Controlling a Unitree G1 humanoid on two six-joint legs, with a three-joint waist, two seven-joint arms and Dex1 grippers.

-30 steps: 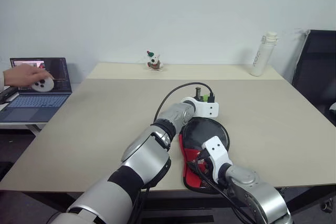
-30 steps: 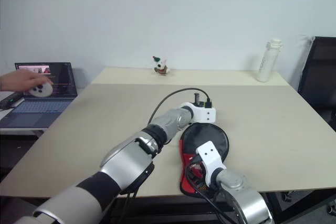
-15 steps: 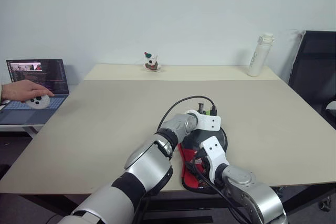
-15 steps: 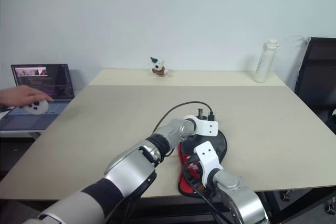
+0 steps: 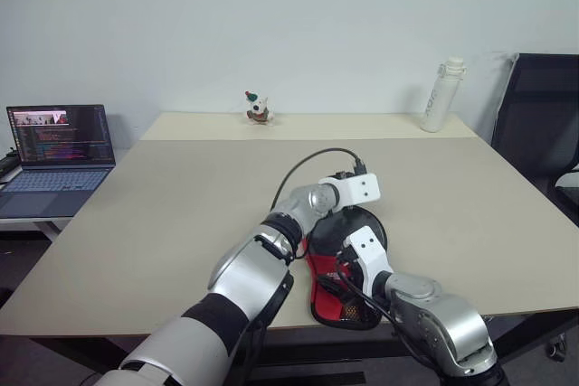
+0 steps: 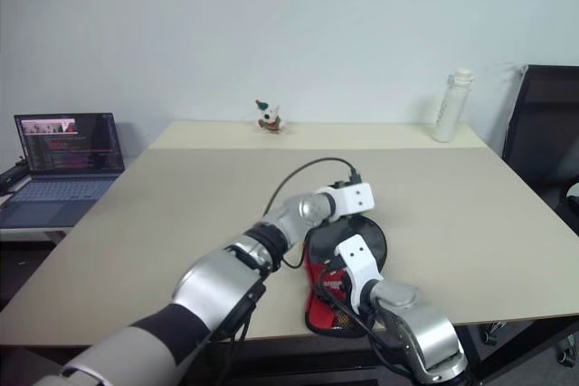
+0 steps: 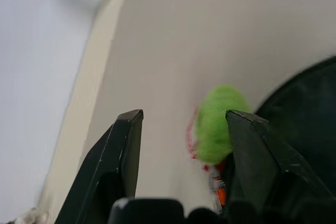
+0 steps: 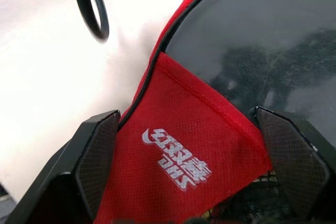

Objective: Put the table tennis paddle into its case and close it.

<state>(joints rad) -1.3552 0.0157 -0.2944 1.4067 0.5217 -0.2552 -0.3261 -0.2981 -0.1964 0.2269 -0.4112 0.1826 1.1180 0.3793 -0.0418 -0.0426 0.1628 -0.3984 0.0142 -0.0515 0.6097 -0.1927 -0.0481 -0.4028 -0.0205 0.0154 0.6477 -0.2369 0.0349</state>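
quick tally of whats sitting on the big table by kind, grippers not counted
case: 1
green ball on the zip pull: 1
white bottle: 1
small figurine: 1
total: 4

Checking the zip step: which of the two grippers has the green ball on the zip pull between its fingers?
The left gripper: the green ball sits between its spread fingers. The right gripper straddles the case, at its red panel.
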